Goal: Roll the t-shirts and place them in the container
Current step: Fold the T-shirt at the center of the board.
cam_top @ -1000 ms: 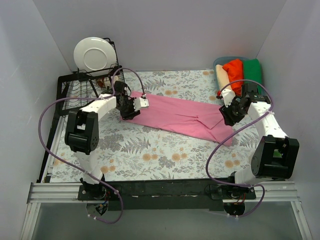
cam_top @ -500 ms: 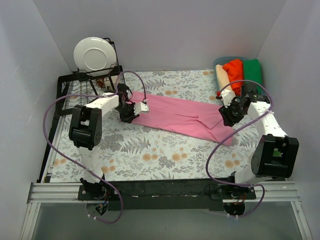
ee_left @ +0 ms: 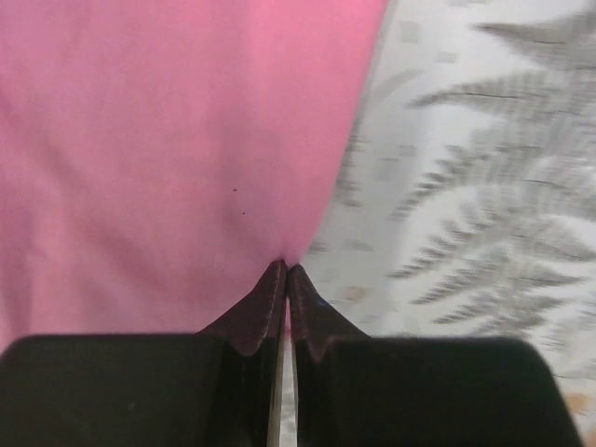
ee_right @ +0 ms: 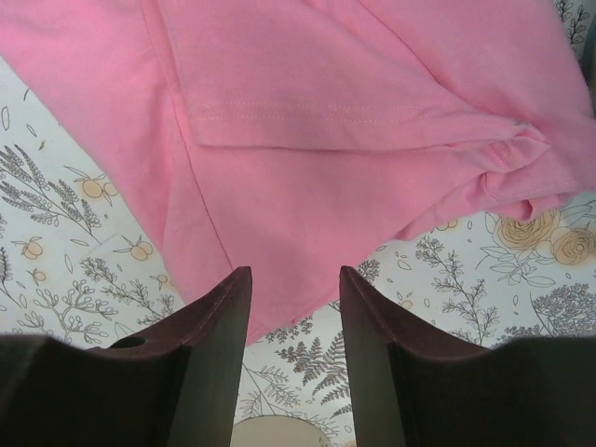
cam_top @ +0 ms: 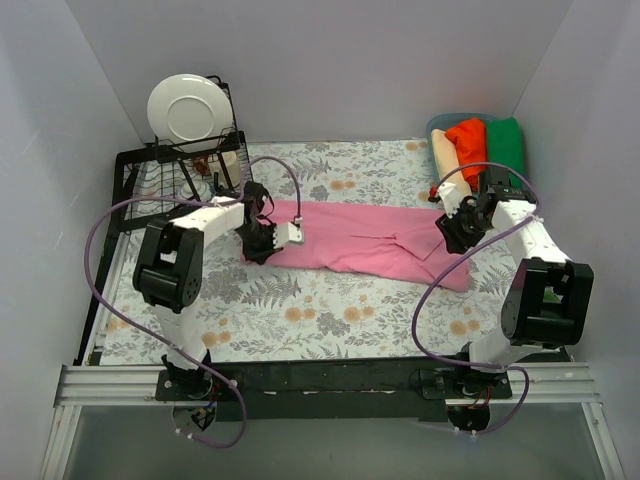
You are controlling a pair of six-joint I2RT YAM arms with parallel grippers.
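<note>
Floral tbl cover [cam_top: 300, 300]: pink t-shirt [cam_top: 370, 238] at ctr. L gripper [ee_left: 285, 277] pinches its 9 o'clock edge; R gripper [ee_right: 294, 298] spread over 3 o'clock end. Dish rack [cam_top: 140, 160] at 10, shirt bin [cam_top: 437, 122] at 2.

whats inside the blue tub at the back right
Three rolled up, side by side: cream shirt, red-orange shirt, green shirt. The blue tub bottom and anything under them is covered.

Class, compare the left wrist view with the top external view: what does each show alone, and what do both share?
Left wrist only: the left fingers shut, pinching the edge of the bright pink cloth t-shirt. Top external only: round white plate in black wire rack, red-orange, green and cream shirts in a blue tub. Both: the pink t-shirt on the floral tablecloth.
</note>
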